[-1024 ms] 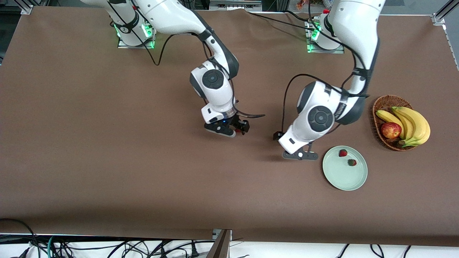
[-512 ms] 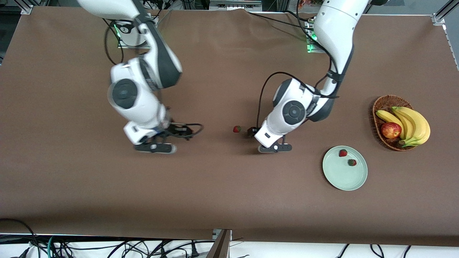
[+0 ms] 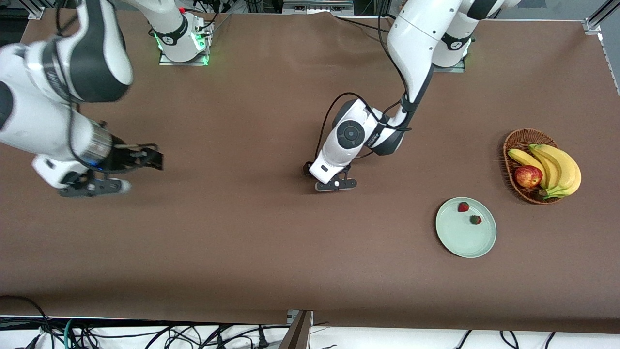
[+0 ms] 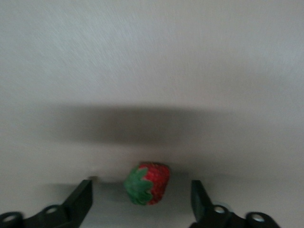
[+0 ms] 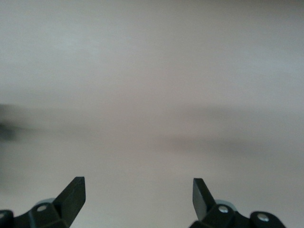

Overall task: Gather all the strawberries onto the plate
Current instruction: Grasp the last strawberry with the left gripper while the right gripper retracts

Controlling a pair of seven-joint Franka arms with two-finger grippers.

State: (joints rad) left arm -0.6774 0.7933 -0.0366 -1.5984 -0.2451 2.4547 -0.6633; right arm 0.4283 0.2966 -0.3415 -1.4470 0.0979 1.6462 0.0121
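One strawberry (image 4: 151, 183), red with a green cap, lies on the brown table between the fingers of my left gripper (image 4: 141, 186). The fingers stand open with a gap on each side of the berry. In the front view the left gripper (image 3: 335, 185) is low over the table's middle and hides this berry. Two more strawberries (image 3: 463, 207) (image 3: 476, 219) lie on the pale green plate (image 3: 460, 240), toward the left arm's end. My right gripper (image 3: 92, 186) hangs open and empty over bare table at the right arm's end; the right wrist view shows only table between its fingers (image 5: 76, 190).
A brown wicker basket (image 3: 519, 133) stands toward the left arm's end, farther from the front camera than the plate. It holds bananas (image 3: 557, 167) and a red apple (image 3: 528, 176).
The right gripper left the strawberry on the table's middle and swung away to its own end. The left gripper moved from beside the plate to straddle that strawberry.
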